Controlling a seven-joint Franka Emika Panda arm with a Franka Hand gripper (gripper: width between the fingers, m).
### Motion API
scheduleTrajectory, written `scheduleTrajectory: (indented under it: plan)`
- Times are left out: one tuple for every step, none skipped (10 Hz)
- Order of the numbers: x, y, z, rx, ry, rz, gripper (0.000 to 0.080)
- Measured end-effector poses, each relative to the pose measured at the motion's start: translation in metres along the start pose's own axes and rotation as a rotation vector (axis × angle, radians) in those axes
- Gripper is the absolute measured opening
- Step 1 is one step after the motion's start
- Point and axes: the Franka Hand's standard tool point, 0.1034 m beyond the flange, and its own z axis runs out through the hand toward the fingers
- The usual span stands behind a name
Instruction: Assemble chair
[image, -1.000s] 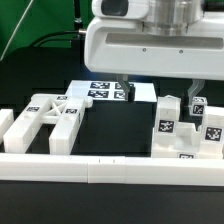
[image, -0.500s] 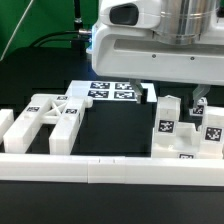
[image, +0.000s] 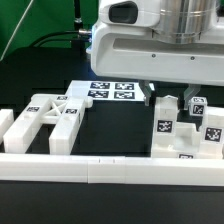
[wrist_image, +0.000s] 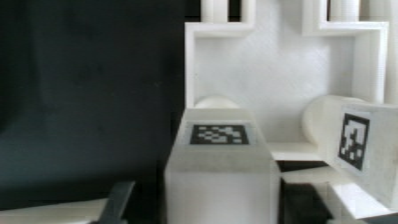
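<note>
- Two groups of chunky matte white chair pieces on the black table (image: 115, 135): ladder-like frame (image: 48, 115) at the exterior view's left, tagged blocks (image: 212, 128) at the right, well apart, with bare black room between.
- Hemmed along the front by a long plain white border bar (image: 100, 168); marker board (image: 112, 90) flat at the back (several tags showing, far edge partly hidden by the arm).
- End effector (image: 170, 98) low over the right group, one finger on either side of an upright block (wrist_image: 221, 165) bearing a small square tag.
- Clenched on that block, not merely straddling it, though fingertips cut off at the wrist view's edge.
- Bulky white arm housing across the exterior view's top.
- Fairly sharp wrist view; tag patterns clear.
</note>
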Motion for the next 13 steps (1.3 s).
scheduleTrajectory:
  plan:
    - [-0.0001,-0.0003,-0.0001,0.000,0.000,0.035,0.0282]
    - [-0.0017,-0.0006,-0.0002,-0.003,0.000,0.168,0.0282]
    - [-0.0025,0.0022,-0.0006,-0.007,0.001,0.256,0.0282]
    - [-0.0031,0.0048,-0.0007,-0.009,0.001,0.327,0.0282]
    - [-0.0040,0.0060,-0.0003,-0.011,0.001,0.429,0.0282]
    - [-0.0057,0.0069,0.0002,-0.012,0.007,0.565,0.0282]
    - [-0.0082,0.0059,0.0000,-0.007,0.026,0.700,0.0284]
    - [-0.0090,0.0064,0.0002,-0.008,0.037,0.777,0.0284]
    - [-0.0085,0.0076,0.0000,-0.008,0.037,0.814,0.0284]
    - [-0.0083,0.0078,-0.0001,-0.006,0.038,0.891,0.0284]
    - [-0.0082,0.0079,-0.0003,-0.005,0.039,0.945,0.0284]
    - [-0.0081,0.0079,-0.0003,-0.003,0.039,0.999,0.0284]
    - [-0.0079,0.0082,-0.0005,-0.001,0.040,1.070,0.0284]
